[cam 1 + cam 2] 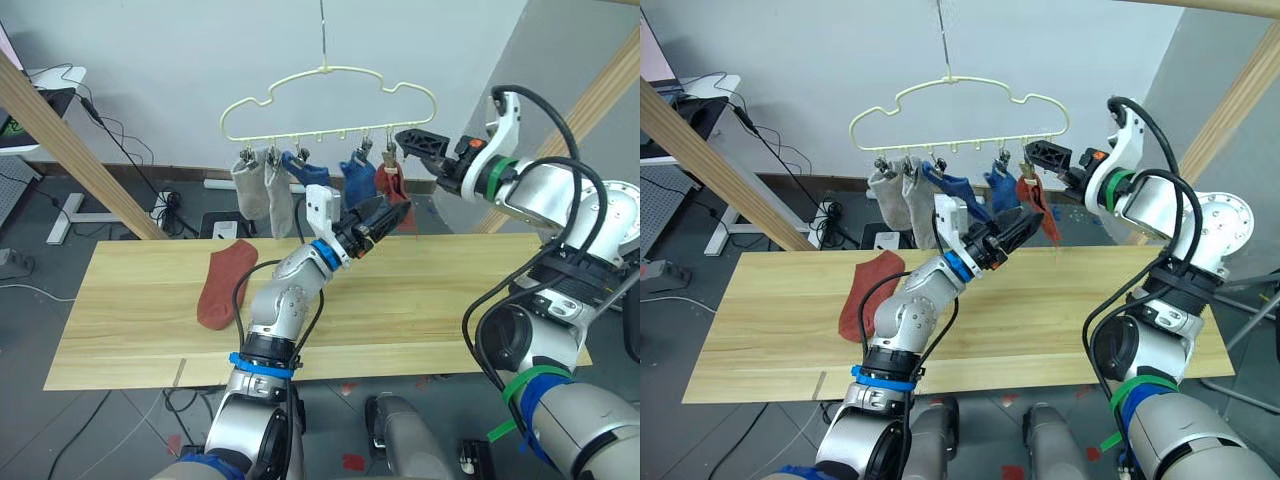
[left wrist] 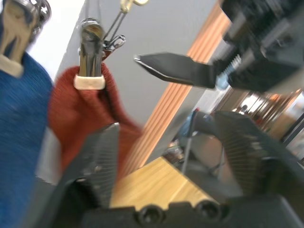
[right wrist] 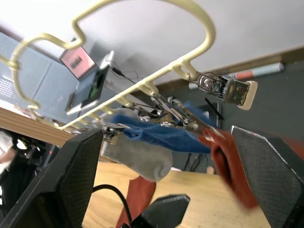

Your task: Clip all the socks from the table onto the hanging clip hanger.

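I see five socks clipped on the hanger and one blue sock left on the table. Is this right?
Not quite: the sock on the table is rust-red, not blue. The left eye view shows it. Five socks do hang on the hanger.

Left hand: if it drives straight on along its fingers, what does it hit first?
Most likely the rust-red fabric sock hanging from a small grey metal clip, which sits just beyond the open left hand. The right hand's black finger is close beside that line; depth is unclear, so it could touch first.
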You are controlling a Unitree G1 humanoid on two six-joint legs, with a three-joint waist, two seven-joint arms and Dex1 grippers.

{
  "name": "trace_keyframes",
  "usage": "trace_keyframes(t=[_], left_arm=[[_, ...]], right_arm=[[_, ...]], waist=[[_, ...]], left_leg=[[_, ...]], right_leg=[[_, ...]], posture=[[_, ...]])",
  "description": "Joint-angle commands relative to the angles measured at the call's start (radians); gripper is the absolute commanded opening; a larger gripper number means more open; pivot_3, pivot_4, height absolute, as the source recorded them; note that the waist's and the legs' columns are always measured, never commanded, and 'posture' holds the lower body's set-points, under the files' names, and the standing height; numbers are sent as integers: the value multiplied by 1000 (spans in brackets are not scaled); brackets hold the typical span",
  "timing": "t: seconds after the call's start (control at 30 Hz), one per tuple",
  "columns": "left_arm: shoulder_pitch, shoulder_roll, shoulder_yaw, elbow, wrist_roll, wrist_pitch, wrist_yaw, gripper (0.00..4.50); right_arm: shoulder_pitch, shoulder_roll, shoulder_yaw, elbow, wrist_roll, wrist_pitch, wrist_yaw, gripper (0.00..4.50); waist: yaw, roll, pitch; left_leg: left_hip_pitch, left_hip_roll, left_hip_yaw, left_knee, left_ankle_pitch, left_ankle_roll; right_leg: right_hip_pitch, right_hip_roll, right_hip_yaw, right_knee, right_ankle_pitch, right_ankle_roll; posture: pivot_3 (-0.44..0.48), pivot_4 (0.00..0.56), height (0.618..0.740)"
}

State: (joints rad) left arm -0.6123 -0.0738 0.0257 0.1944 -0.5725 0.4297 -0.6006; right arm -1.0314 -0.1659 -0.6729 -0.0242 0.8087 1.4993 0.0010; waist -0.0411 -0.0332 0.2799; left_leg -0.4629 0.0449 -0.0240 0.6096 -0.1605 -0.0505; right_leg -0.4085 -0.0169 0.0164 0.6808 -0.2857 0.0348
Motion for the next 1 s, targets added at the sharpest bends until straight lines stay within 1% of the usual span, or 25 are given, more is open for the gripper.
trace_keyframes(t=[0.03,0.07,0.13,0.17,0.23,0.27,0.37,0.43,0.47,0.5,0.6,0.73,0.83,0.93,1.0], left_arm=[[5,39,1,-56,-10,32,-15,4458],[11,54,1,-66,-8,39,-16,4458],[44,117,6,-117,-6,77,-14,4458],[66,158,5,-147,4,99,-11,4458],[107,233,5,-203,11,156,0,4458],[127,266,14,-229,-1,191,5,4458],[194,390,16,-299,39,234,14,4458],[232,448,37,-335,50,236,16,4458],[241,462,44,-346,49,235,18,4458],[255,486,46,-369,63,223,21,4458],[282,519,78,-441,55,200,15,4458],[300,532,138,-539,-50,209,-40,4458],[308,565,161,-595,-92,223,-63,4458],[312,589,170,-611,-112,227,-62,4500],[314,595,173,-614,-123,230,-54,4500]], right_arm=[[84,-29,66,-132,34,-8,52,4500],[107,-38,94,-156,32,-19,66,4500],[169,-58,160,-208,12,-69,94,4500],[201,-73,204,-237,-10,-111,110,4500],[255,-87,268,-276,-46,-186,126,4500],[279,-94,299,-294,-67,-227,131,4500],[360,-121,406,-342,-160,-377,151,4500],[418,-147,485,-369,-229,-477,173,4500],[435,-154,508,-374,-250,-510,179,4500],[457,-165,530,-376,-285,-552,177,4500],[499,-215,611,-355,-421,-696,180,4500],[480,-165,629,-293,-484,-799,143,4500],[444,-100,647,-240,-521,-881,125,4500],[417,-56,659,-186,-554,-939,116,3914],[392,-34,668,-135,-588,-982,101,3205]], waist=[[-2,0,0],[-5,0,0],[-14,0,0],[-18,1,0],[-26,1,1],[-28,2,1],[-29,4,2],[-27,4,3],[-24,4,3],[-20,4,3],[-9,5,4],[2,5,5],[2,6,5],[4,6,6],[8,7,6]], left_leg=[[0,0,0,0,0,0],[0,0,0,0,0,0],[0,0,0,0,0,0],[0,0,0,0,0,0],[0,1,0,0,0,0],[1,2,0,0,0,0],[1,2,-1,0,0,0],[1,2,-1,0,0,0],[1,2,-1,0,0,0],[1,2,0,0,0,0],[1,2,0,0,0,0],[1,2,0,0,0,-1],[1,2,1,0,0,-1],[2,3,0,0,0,-1],[2,2,1,0,0,-1]], right_leg=[[0,0,0,0,0,0],[0,0,0,0,0,0],[0,0,1,0,0,0],[0,0,1,0,0,0],[-1,1,1,1,0,0],[-1,2,2,1,0,0],[-1,3,1,2,0,0],[-1,3,2,1,-1,1],[-1,3,2,1,-1,1],[-1,2,2,1,-1,1],[-1,2,3,0,-1,2],[-1,1,2,0,-1,2],[-1,1,2,0,-1,2],[-1,2,2,1,-1,1],[-1,2,2,1,0,0]], posture=[[-95,271,740],[-95,271,740],[-95,271,740],[-80,278,740],[-80,278,740],[-60,286,740],[-60,286,740],[-60,286,740],[-60,286,740],[-29,297,740],[-29,297,740],[-25,297,740],[-8,296,740],[5,294,740],[5,294,740]])
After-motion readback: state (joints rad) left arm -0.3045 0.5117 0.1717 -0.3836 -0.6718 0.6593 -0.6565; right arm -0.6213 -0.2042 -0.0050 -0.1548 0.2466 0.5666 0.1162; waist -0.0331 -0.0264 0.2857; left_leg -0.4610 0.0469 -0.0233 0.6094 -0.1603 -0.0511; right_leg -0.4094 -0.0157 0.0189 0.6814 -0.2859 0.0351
